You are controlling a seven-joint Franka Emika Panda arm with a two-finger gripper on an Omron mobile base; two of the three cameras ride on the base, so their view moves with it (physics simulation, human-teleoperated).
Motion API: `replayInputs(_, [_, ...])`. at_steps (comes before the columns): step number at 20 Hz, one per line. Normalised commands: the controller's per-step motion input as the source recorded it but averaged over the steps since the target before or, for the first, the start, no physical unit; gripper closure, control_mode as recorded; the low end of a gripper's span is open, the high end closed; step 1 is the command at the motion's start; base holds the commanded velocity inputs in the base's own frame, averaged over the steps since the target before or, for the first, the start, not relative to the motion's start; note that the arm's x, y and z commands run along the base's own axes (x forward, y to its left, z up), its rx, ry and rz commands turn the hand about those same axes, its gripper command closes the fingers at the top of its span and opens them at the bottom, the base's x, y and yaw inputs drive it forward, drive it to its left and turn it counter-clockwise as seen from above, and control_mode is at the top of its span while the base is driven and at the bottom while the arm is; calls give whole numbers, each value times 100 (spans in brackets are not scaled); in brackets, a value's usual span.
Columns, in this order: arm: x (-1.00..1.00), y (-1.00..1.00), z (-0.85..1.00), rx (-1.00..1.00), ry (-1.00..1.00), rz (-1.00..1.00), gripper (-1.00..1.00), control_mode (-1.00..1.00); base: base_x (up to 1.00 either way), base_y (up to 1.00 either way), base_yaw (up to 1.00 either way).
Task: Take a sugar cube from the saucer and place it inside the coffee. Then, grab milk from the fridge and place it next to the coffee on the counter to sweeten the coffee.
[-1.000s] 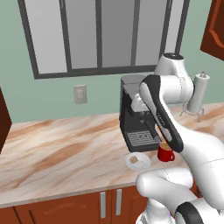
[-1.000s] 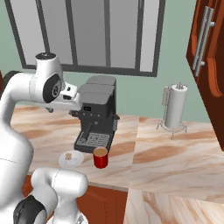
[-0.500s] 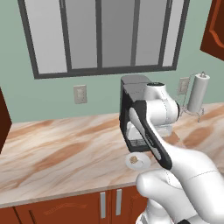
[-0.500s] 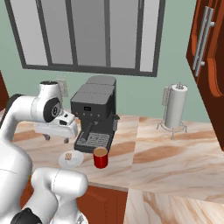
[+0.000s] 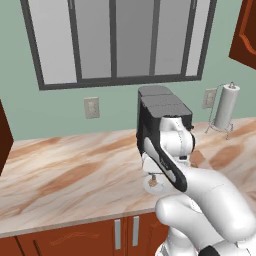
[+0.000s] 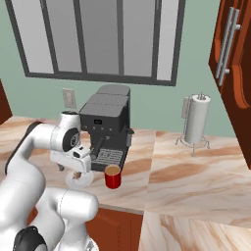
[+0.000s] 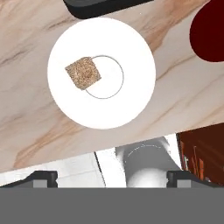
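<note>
The white saucer (image 7: 131, 100) lies on the marbled counter (image 5: 75, 175) in front of the coffee machine. The tan sugar cube (image 7: 83, 73) rests on it, left of its middle in the hand view. My gripper (image 7: 111, 178) hangs just above the saucer (image 6: 82, 183), open, its two dark fingertips (image 7: 43, 177) wide apart with nothing between them. The red mug of coffee (image 6: 112, 176) stands right beside the saucer; its dark red rim (image 7: 210, 35) shows at the upper right of the hand view. In the left base view my arm hides the mug. Milk and fridge are out of view.
A black-grey coffee machine (image 6: 105, 122) stands just behind the saucer and mug. A paper towel holder (image 6: 197, 120) is further right by the wall. Reddish-brown cabinets (image 5: 100, 235) run below the counter's front edge.
My arm has swung down from level with the machine's top, and the hand now sits low over the saucer. The mug and saucer have not moved.
</note>
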Motion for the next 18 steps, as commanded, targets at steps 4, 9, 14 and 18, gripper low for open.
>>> replayInputs(4, [20,0,-59,0,0,-17,-100,-100,0,0,0])
replayInputs(9, [26,1,-34,-3,-8,-17,-100,-100,0,0,0])
replayInputs(14, [34,17,-7,-6,-6,-9,-100,-100,0,0,0])
replayInputs(18, [28,17,-13,-5,0,-4,-100,-100,0,0,0])
